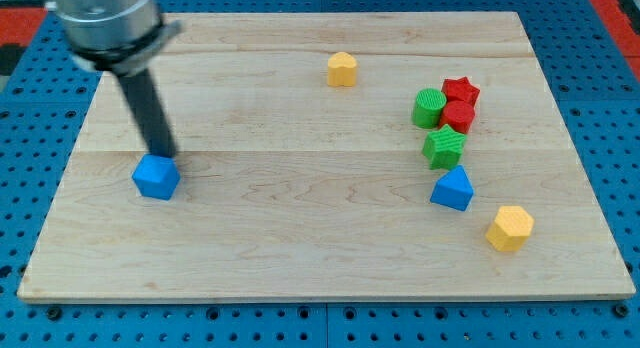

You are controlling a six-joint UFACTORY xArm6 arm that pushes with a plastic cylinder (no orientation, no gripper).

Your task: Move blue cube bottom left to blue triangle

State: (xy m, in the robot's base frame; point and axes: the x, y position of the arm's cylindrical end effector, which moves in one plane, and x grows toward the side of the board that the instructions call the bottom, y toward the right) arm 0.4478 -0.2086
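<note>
At view's left, tip (163, 154) is down behind blue cube (156, 177); no gripper fitted. Off-centre push risks cube spinning away, missing blue triangle (453, 190) far right.

You are getting bright, even overhead light. The desk (300, 238) is showing no glare. Blocks are casting only faint, short shadows. The arm's upper housing (105, 23) and dark shaft are blurring at the view's top left; everything else is staying sharp.
</note>
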